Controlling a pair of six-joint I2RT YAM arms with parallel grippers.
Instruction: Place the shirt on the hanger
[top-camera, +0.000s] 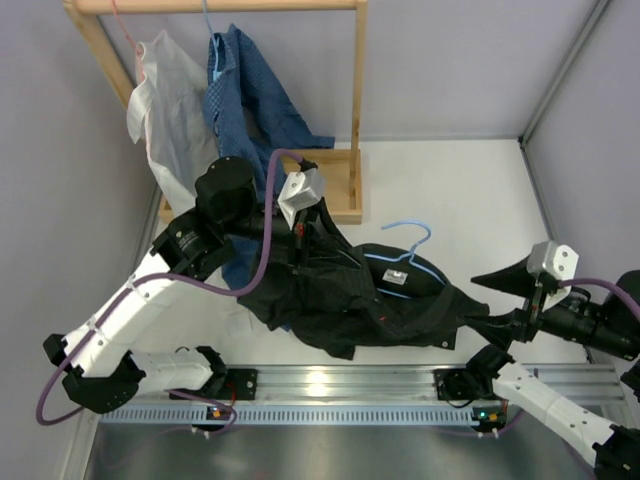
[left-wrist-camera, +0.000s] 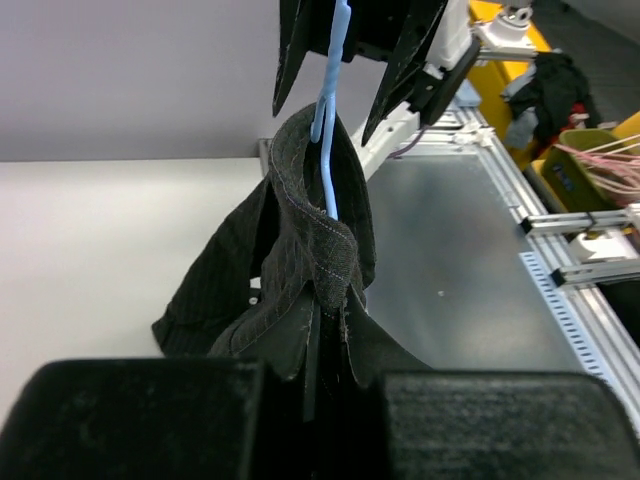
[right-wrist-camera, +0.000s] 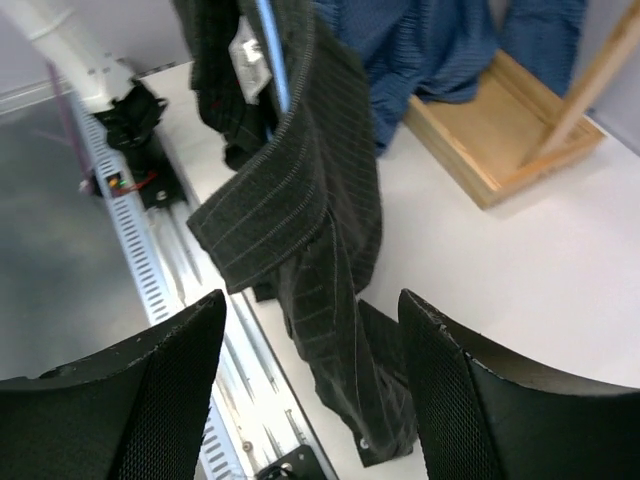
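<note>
The black pinstriped shirt (top-camera: 360, 300) hangs bunched in the air above the table's middle. The light-blue wire hanger (top-camera: 405, 243) is threaded into it, hook sticking out on the far side. My left gripper (top-camera: 303, 240) is shut on the shirt's left end; in the left wrist view the fabric (left-wrist-camera: 320, 250) is pinched between the jaws (left-wrist-camera: 325, 345), with the hanger wire (left-wrist-camera: 328, 130) rising just beyond. My right gripper (top-camera: 492, 305) is open at the shirt's right end. In the right wrist view a sleeve (right-wrist-camera: 320, 250) hangs ahead of its spread fingers (right-wrist-camera: 312, 305), untouched; the hanger wire (right-wrist-camera: 270, 45) shows above.
A wooden rack (top-camera: 355, 100) stands at the back left with a blue checked shirt (top-camera: 245, 95), a white sheer garment (top-camera: 165, 100) and a pink hanger (top-camera: 125, 25). Its wooden base (right-wrist-camera: 500, 130) is close behind the shirt. An aluminium rail (top-camera: 340, 385) runs along the near edge.
</note>
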